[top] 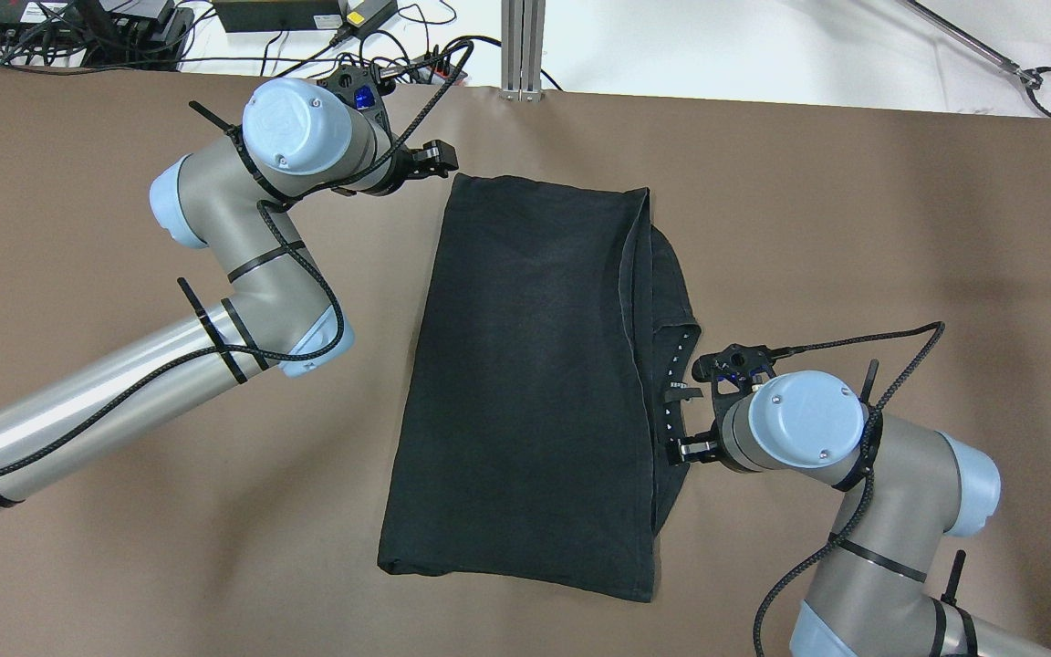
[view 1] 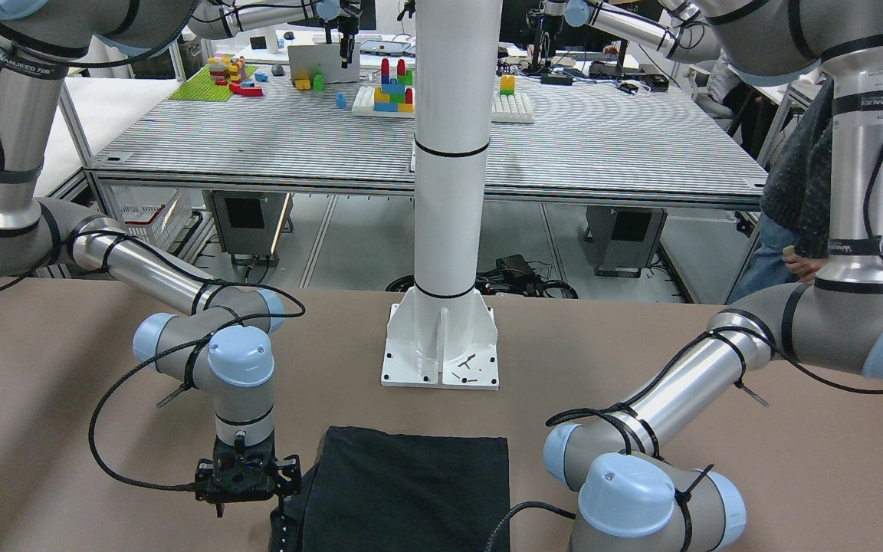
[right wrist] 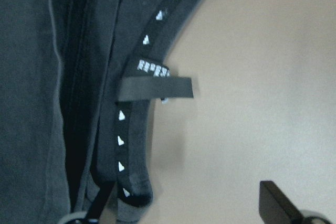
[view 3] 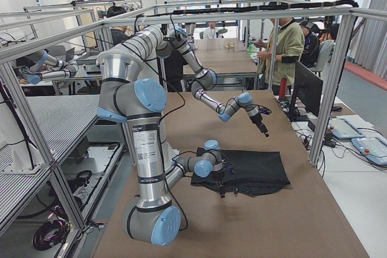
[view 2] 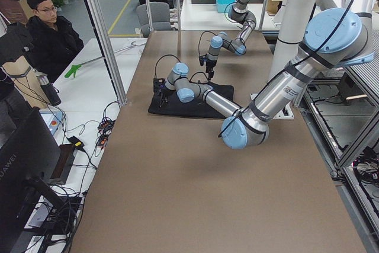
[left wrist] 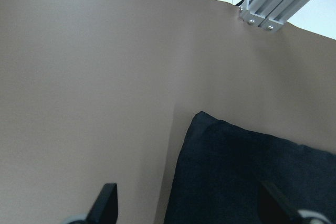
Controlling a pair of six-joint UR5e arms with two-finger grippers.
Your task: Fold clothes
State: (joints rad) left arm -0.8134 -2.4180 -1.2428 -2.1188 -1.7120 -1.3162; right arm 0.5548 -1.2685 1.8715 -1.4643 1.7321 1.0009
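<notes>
"HUAWEI" on blk monitor (view 2: 25,167) back.

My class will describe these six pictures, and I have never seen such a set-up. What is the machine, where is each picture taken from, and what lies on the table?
It is a robot with two arms beside a white pillar, working at a brown table. Four pictures come from fixed cameras: one facing the robot, one overhead, one at each table end. Two come from cameras on its wrists. A black garment lies partly folded on the table. The left gripper and the right gripper are both open at its edges; neither holds anything.
</notes>
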